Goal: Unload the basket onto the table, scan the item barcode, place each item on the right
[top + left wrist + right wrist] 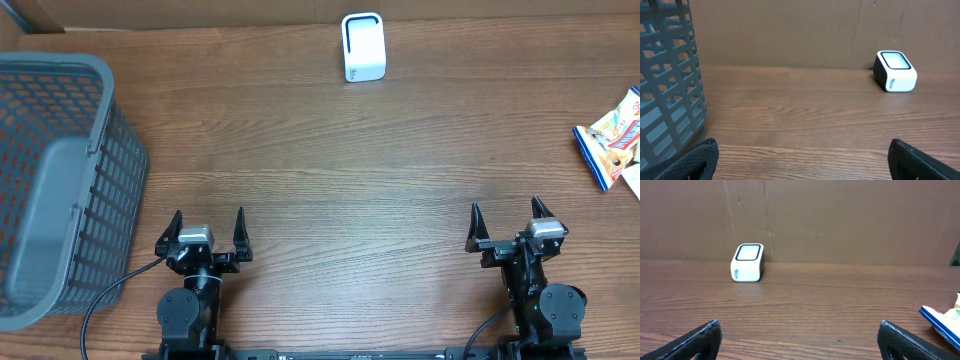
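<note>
While both grip nothing, L claw [209,218], R claw [506,208] gape wide

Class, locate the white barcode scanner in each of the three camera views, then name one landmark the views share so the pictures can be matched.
Overhead: scanner at top centre, on the far side of the wood-grain table.
Left wrist: scanner at upper right, before the cardboard wall.
Right wrist: scanner left of centre, before the same wall.
Shared landmark: that table, under the scanner in all three.
</note>
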Controlling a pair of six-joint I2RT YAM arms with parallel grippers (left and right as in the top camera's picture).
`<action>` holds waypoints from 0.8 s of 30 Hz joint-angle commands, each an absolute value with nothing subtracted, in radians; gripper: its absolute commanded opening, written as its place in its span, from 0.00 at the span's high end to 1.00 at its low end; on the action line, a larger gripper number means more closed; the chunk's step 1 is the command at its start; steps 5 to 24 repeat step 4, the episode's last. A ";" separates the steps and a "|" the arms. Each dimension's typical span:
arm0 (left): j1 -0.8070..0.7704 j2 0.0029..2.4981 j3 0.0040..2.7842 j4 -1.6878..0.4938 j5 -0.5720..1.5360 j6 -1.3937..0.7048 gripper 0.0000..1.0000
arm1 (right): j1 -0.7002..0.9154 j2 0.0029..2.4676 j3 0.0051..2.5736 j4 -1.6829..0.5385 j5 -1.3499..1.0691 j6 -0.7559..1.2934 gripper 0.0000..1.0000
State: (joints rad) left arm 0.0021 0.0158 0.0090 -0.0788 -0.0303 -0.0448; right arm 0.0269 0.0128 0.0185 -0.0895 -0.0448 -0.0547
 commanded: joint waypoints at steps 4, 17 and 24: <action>0.009 0.004 0.005 -0.077 -0.018 -0.022 0.00 | 0.029 0.003 0.008 -0.083 -0.045 -0.049 0.00; 0.009 0.004 0.005 -0.077 -0.018 -0.022 0.00 | 0.029 0.003 0.008 -0.083 -0.045 -0.049 0.00; 0.009 0.004 0.005 -0.077 -0.018 -0.022 0.00 | 0.029 0.003 0.008 -0.083 -0.045 -0.049 0.00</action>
